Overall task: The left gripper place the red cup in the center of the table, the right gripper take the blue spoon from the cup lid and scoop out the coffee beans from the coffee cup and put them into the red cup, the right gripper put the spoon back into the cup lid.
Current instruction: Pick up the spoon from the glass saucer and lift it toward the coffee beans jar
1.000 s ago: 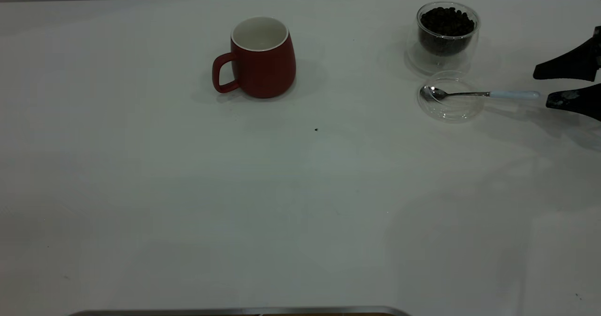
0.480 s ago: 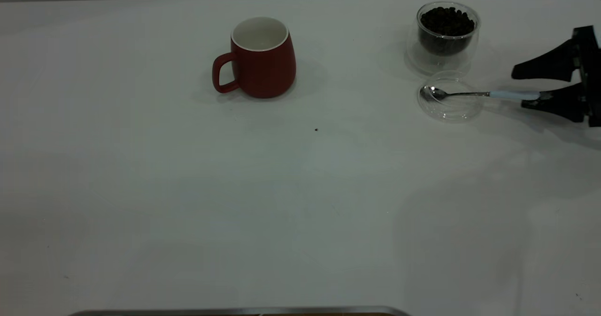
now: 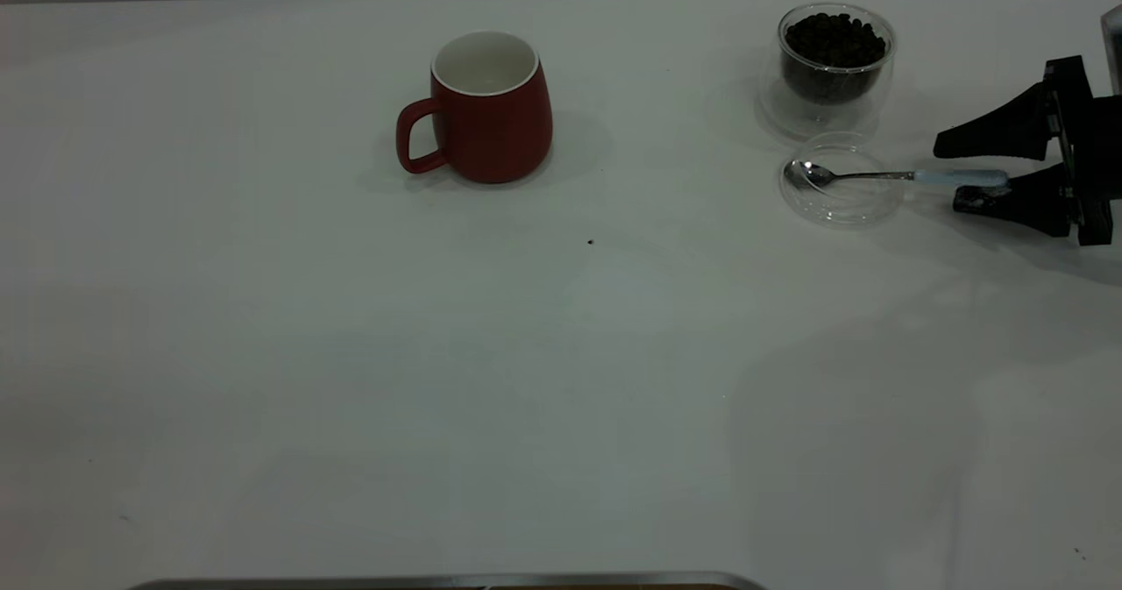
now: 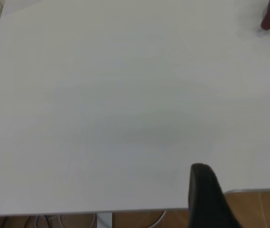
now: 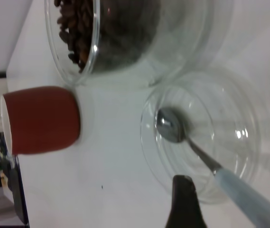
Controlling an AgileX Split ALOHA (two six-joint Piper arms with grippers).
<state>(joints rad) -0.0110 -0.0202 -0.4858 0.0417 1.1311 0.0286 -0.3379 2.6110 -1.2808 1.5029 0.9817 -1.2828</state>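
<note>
I am holding the right gripper (image 3: 973, 167) with its jaws spread wide around the pale handle of the blue spoon (image 3: 885, 174), a thin, light, slippery thing whose shiny bowl is lying in the cup lid (image 3: 841, 191) ahead of the jaws.

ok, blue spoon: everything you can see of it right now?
The blue spoon is a small teaspoon with a shiny metal bowl, a thin metal neck and a pale blue cylindrical handle. It lies flat, bowl resting inside the clear cup lid and handle sticking out over the rim toward the table's right edge. The right end effector is open, its fingers either side of the handle's end; contact can't be confirmed. The coffee cup stands just behind.
</note>
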